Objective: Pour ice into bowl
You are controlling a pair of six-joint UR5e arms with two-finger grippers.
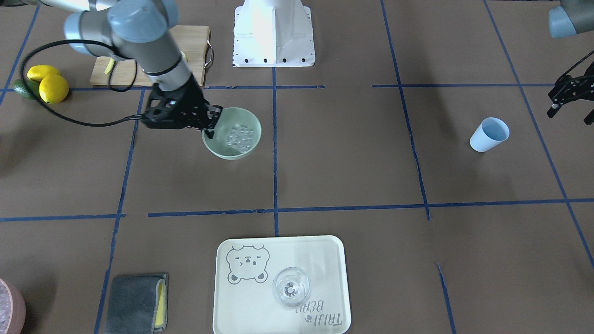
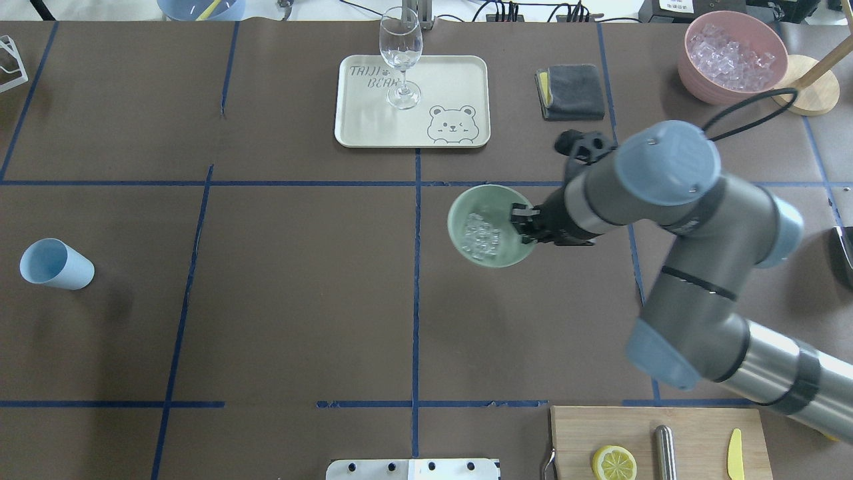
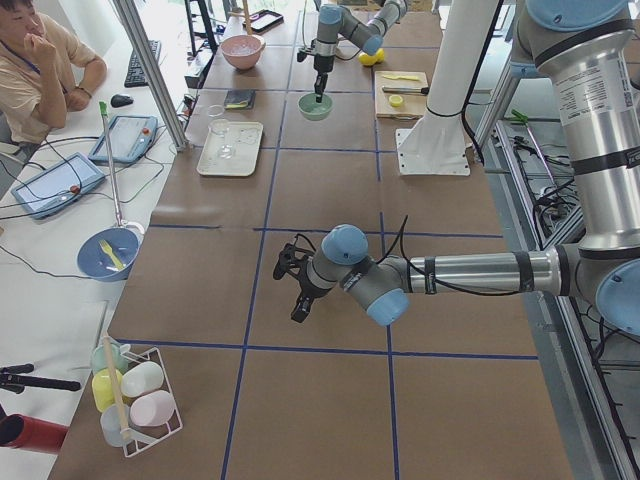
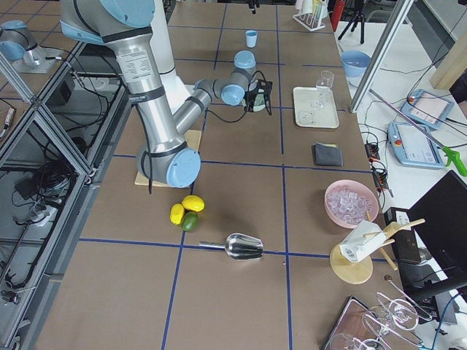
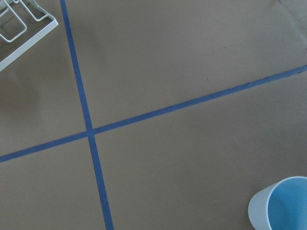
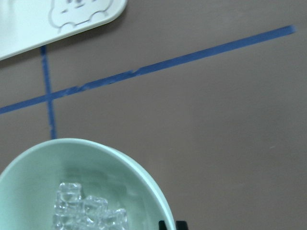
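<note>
Pale mint-green bowl [image 2: 498, 201] is held in the right gripper above the middle of the tabletop, a bit toward the right edge. Clear, glassy ice [image 2: 481, 237] is piled up inside it.

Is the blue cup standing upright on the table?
Yes, the blue cup stands upright on the table, its open mouth facing up.

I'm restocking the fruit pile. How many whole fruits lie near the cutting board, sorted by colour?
Yellow lemons: 2
Green fruit: 1
Total: 3
</note>
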